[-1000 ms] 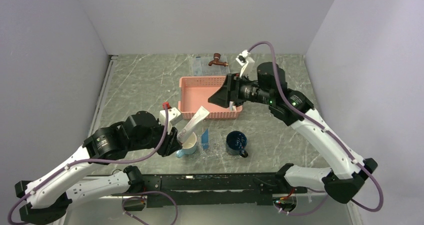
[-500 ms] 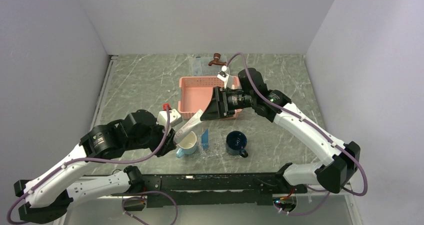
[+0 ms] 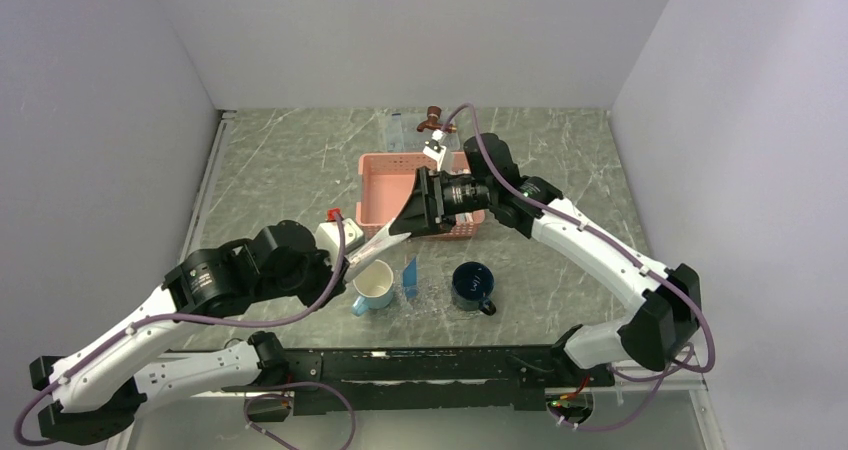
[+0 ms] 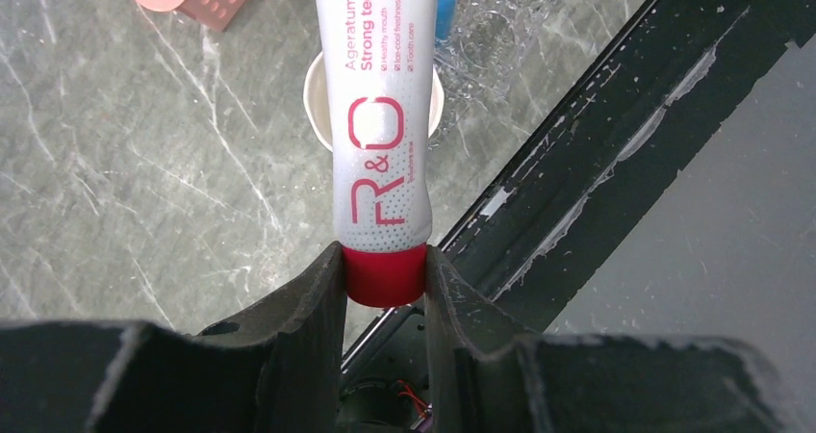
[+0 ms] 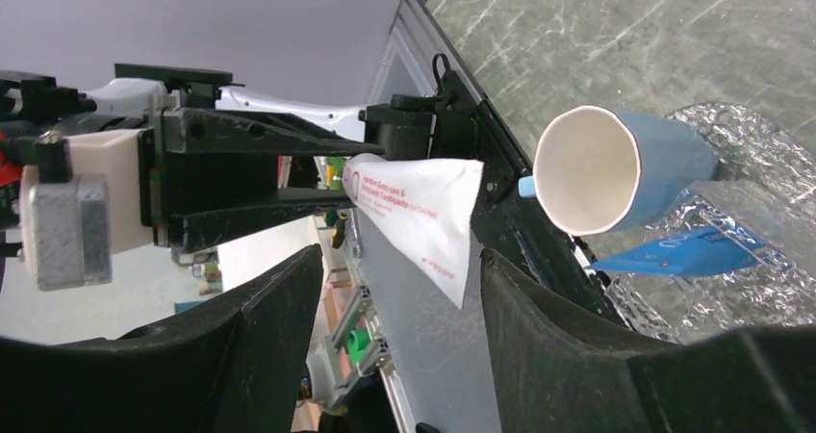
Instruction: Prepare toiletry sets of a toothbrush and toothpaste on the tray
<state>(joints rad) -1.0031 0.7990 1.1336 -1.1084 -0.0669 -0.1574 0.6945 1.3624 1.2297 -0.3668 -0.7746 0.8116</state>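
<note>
The left gripper [image 4: 383, 262] is clamped narrow on the red cap of a white toothpaste tube [image 4: 375, 115], which it holds in the air. Seen from above, the tube's long axis runs from the cap at about 8 o'clock up to its flat crimped end at about 2 o'clock, right over the pale blue cup [image 3: 375, 288].

The right gripper [image 5: 402, 260] sits at that 2 o'clock end, facing back along the tube. Its jaws stand wide with the flat end between them, and no contact is visible. It is plainly the nearer tool to the free end, so this looks like a handover, and the closing grip has to catch the thin crimp squarely across its width.

The clear tray [image 3: 432, 300] lies at about 4 o'clock from the tube, between the cup and the dark blue mug [image 3: 472, 285]. A blue tube [image 3: 409, 277] stands on it.
</note>
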